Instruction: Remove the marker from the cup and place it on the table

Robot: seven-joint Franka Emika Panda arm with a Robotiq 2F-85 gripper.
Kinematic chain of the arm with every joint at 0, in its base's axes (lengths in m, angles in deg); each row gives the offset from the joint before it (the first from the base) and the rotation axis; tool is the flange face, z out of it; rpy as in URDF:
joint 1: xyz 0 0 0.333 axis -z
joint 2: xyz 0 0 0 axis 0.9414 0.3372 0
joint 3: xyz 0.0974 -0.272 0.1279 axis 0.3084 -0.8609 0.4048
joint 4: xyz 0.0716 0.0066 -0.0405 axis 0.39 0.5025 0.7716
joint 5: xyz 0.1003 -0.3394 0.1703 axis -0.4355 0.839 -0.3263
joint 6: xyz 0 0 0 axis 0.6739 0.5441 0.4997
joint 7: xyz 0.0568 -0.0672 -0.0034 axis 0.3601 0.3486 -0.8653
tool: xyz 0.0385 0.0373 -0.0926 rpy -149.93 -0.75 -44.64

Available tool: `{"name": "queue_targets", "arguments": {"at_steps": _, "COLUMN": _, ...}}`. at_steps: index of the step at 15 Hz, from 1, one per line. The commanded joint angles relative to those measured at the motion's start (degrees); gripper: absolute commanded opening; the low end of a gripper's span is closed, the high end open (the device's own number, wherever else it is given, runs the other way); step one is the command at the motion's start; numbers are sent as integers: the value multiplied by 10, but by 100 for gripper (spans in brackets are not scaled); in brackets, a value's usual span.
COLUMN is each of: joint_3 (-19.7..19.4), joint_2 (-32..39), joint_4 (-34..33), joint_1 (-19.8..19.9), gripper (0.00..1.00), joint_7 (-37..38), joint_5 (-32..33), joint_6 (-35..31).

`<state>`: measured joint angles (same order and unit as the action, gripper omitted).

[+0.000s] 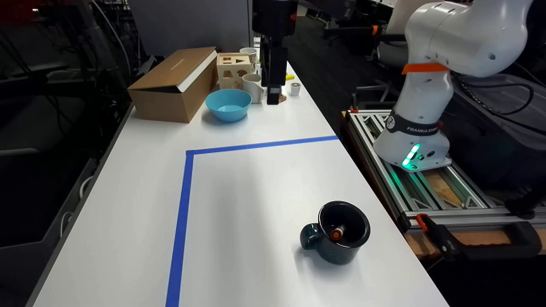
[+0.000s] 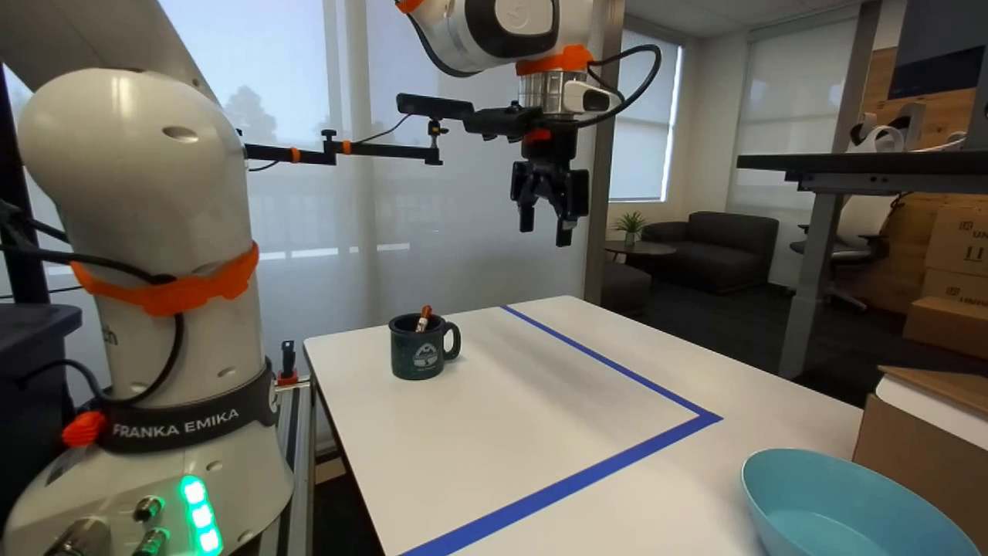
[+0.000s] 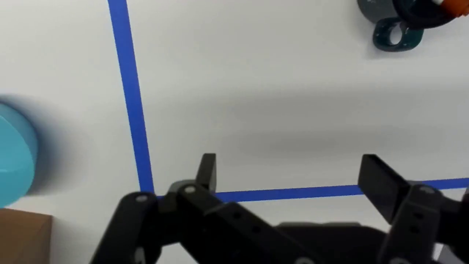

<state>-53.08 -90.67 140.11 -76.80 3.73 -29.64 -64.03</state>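
Observation:
The dark mug, the cup, stands upright on the white table (image 1: 239, 204) inside the blue tape outline. The cup (image 1: 337, 254) shows in both exterior views (image 2: 407, 357) and is cut off at the top right of the wrist view (image 3: 375, 10). The red-orange marker (image 1: 338, 233) leans inside the cup, with its end above the rim in an exterior view (image 2: 424, 316); its lower part is hidden. It is partly in the wrist view (image 3: 455, 6). My gripper (image 2: 546, 229) is open and empty, high above the table and apart from the cup; it spans the lower wrist view (image 3: 287, 161).
A light-blue bowl (image 1: 229, 106) and a cardboard box (image 1: 170, 91) stand outside the tape. Behind the bowl are a wooden shape box (image 1: 232, 70), a white mug (image 1: 253, 88) and a small white cup (image 1: 295, 89). The robot base (image 1: 411, 145) is beside the table edge.

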Motion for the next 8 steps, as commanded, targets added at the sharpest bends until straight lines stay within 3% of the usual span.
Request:
{"name": "queue_targets", "arguments": {"at_steps": 1, "joint_3": 29, "joint_2": 63, "joint_4": -61, "joint_1": -33, "gripper": 100, "joint_7": -36, "joint_5": 25, "joint_6": 5}}
{"name": "queue_targets", "arguments": {"at_steps": 8, "joint_3": 96, "joint_2": 113, "joint_4": -70, "joint_1": -102, "gripper": 100, "joint_7": -69, "joint_5": 30, "joint_6": 10}}
